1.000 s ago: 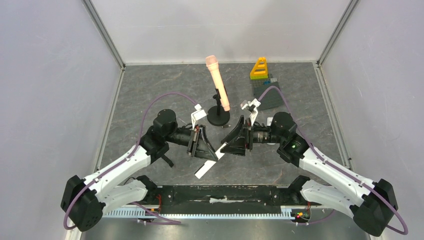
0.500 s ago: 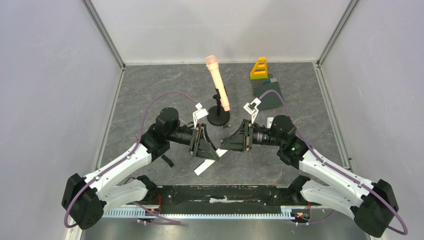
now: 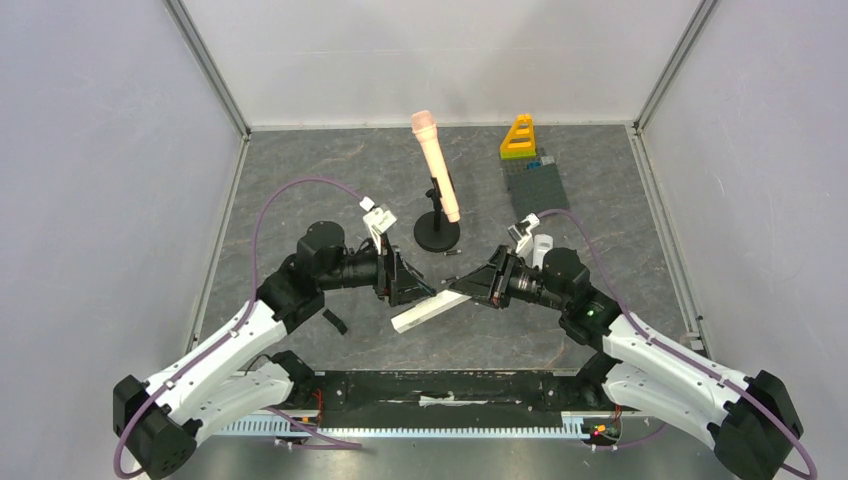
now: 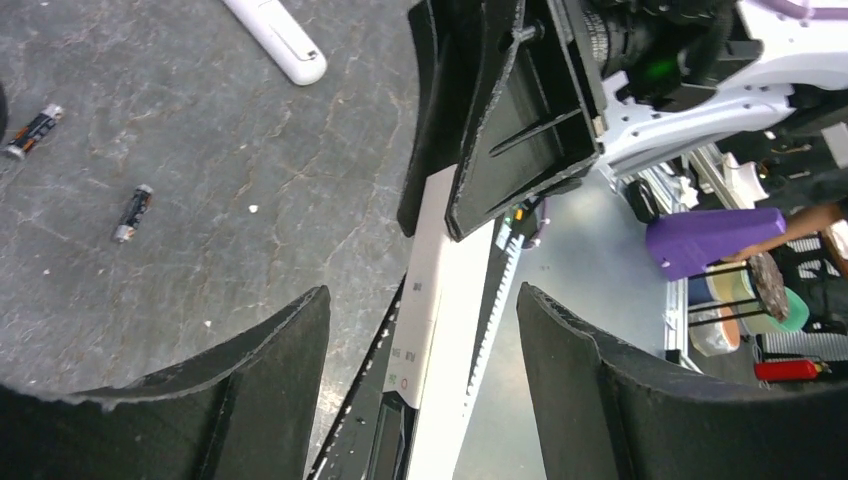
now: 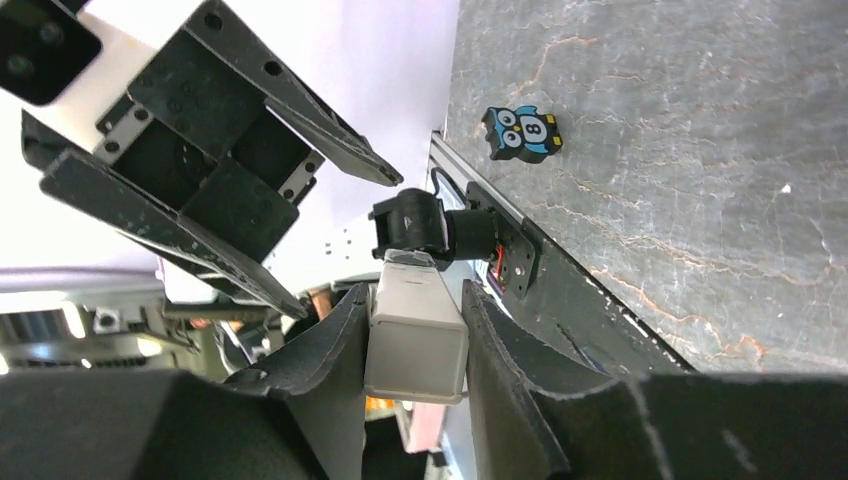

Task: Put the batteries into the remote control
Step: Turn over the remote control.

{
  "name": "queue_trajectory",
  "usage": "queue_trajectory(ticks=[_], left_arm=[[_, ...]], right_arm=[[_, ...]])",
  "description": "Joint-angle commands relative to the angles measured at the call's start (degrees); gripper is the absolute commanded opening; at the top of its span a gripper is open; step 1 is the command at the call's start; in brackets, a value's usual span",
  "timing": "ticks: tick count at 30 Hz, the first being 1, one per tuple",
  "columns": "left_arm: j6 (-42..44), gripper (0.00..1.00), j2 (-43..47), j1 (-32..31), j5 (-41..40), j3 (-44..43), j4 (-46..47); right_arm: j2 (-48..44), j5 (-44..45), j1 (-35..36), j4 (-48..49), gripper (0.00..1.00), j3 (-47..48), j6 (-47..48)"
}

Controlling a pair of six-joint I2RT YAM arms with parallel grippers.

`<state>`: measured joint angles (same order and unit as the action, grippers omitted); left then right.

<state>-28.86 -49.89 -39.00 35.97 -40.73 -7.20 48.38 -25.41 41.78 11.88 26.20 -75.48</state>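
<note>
A long white box hangs above the table's front middle, and my right gripper [image 3: 468, 288] is shut on its right end. In the right wrist view its square end [image 5: 415, 340] sits pinched between both pads. My left gripper [image 3: 412, 288] stands open around the box's other end; in the left wrist view the box [image 4: 450, 330] runs through the gap and touches neither finger. Two small batteries [image 4: 32, 131] [image 4: 133, 212] lie on the table beyond. From the top view I see one battery [image 3: 452, 253] beside the stand's base.
A pink microphone [image 3: 437, 180] leans on a black round stand [image 3: 437, 237] at the back middle. A yellow wedge [image 3: 518, 138] sits on a grey studded plate [image 3: 530, 180]. A white remote-shaped piece [image 4: 275, 35] lies near the right arm. A small owl figure stands on edge front left.
My left gripper has opened off the box and moved toward the back of the table. The right gripper has shut on the box's other end and now carries it, lying flatter.
</note>
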Motion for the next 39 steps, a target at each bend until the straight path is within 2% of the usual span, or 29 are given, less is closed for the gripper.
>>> queue_trajectory(ticks=[1, 10, 18, 26, 28, 33, 35, 36, 37, 38, 39], left_arm=[[4.72, 0.74, -2.32, -0.2, -2.06, 0.38, 1.13], [13.28, 0.73, -11.51, -2.89, -3.26, -5.67, -8.07], [14.3, 0.74, -11.88, -4.69, -2.16, -5.64, -6.07], [17.89, 0.67, -12.43, -9.32, -6.27, -3.24, -5.54], [18.14, 0.62, -12.71, -9.51, -7.43, -3.13, -5.54], [18.16, 0.37, -14.07, -9.51, -7.51, -3.98, -5.71], [18.16, 0.23, -15.1, -9.51, -7.01, -4.76, -6.25], [18.14, 0.17, -15.72, -9.52, -6.9, -5.45, -6.93], [18.15, 0.09, -16.53, -9.53, -6.85, -6.17, -8.01], [18.02, 0.04, -17.05, -9.51, -6.76, -7.28, -9.05], [17.82, 0.02, -17.76, -9.51, -6.27, -8.33, -10.59]], right_arm=[[-1.18, 4.93, -0.04, 2.42, 0.0, -0.02, -9.88], [0.19, 7.71, -0.11, -5.71, 0.0, 3.39, -12.74], [1.45, 8.39, -0.23, -7.75, 0.0, 3.27, -12.91], [3.21, 8.24, -0.42, -5.51, 0.0, 1.91, -14.72], [3.08, 8.09, -0.41, -4.65, 0.0, 1.36, -15.52], [2.29, 7.89, -0.52, -4.58, 0.01, 0.97, -15.93], [2.18, 7.36, -0.59, -4.43, 0.07, 1.01, -15.38], [2.26, 6.77, -0.74, -4.41, 0.16, 1.2, -14.55], [2.46, 6.08, -0.93, -4.41, 0.25, 1.48, -13.14], [2.66, 4.91, -1.21, -4.41, 0.44, 1.82, -11.35], [2.71, 3.8, -1.54, -4.49, 0.56, 2.31, -8.66]])
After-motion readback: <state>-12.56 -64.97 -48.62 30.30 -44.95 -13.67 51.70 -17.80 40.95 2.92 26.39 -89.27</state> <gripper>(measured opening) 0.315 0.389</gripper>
